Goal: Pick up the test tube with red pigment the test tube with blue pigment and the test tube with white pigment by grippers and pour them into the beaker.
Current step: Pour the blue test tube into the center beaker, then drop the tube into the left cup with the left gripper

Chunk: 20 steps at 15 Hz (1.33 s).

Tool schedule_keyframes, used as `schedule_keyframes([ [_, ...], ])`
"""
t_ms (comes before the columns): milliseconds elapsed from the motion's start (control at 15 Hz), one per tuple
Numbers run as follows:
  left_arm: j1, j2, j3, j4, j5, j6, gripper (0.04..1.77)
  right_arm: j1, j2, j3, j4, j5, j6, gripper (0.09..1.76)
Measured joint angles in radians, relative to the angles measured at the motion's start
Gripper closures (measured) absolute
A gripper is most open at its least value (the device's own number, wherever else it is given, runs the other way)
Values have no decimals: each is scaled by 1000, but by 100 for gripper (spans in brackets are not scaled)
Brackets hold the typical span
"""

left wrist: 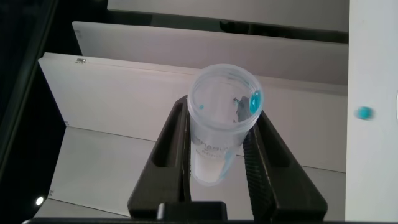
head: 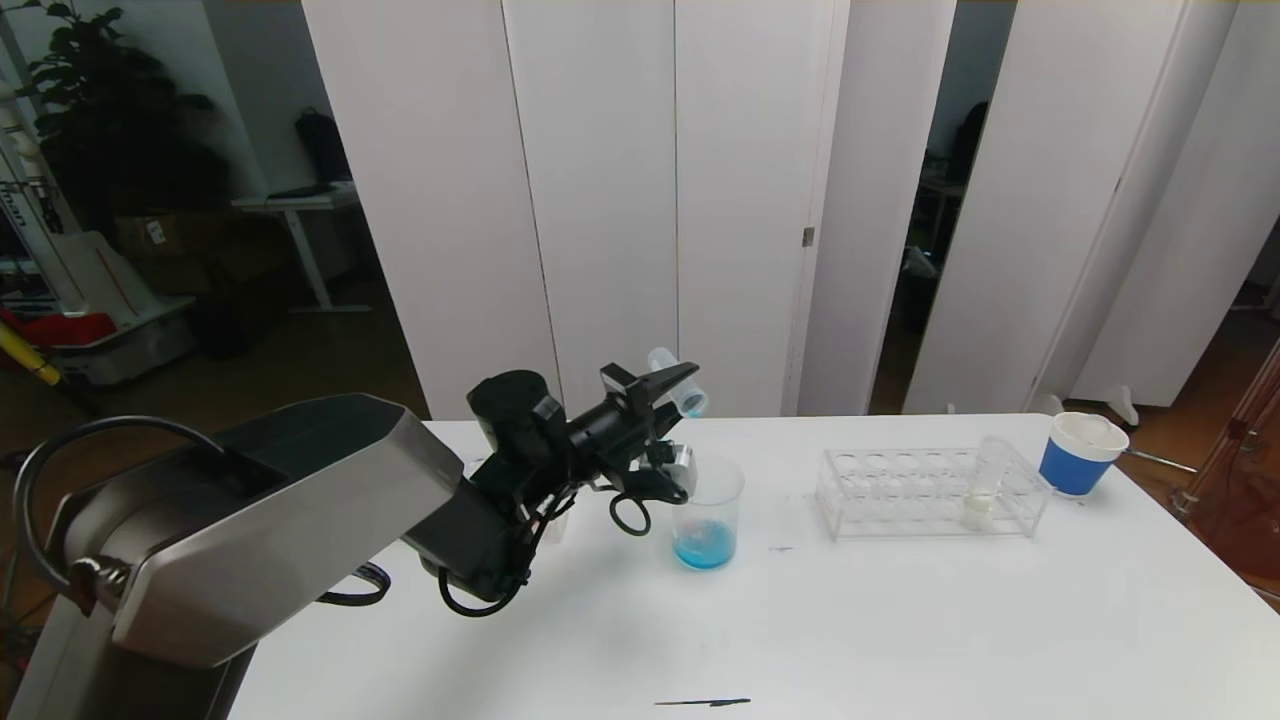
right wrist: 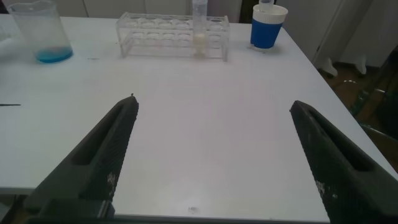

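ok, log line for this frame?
left tool: shut on blue tube, tipped above beaker | beaker: blue liquid | white tube: racked | right tool: open, idle

From my head feed the table (head: 900, 620) reads bright and evenly lit, with only faint, soft shadows under the rack (head: 930, 492). The room behind, at the far left, is dim. Straight panel lines bow toward the picture's edges. On the left wrist feed the tube (left wrist: 221, 121) is sharp enough; the near fingers (right wrist: 102, 158) in the right wrist feed look soft.
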Motion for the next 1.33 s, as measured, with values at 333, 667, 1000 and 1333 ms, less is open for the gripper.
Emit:
schedule_keyframes([
  [333, -1, -29, 17, 2, 12, -21, 124, 0, 0, 0, 0, 0, 0, 10],
  [667, -1, -100, 45, 48, 53, -170, 124, 0, 0, 0, 0, 0, 0, 10],
  [1000, -3, -241, 70, 311, 341, -376, 124, 0, 0, 0, 0, 0, 0, 10],
  [1333, -26, -382, 31, 572, 472, -834, 124, 0, 0, 0, 0, 0, 0, 10],
])
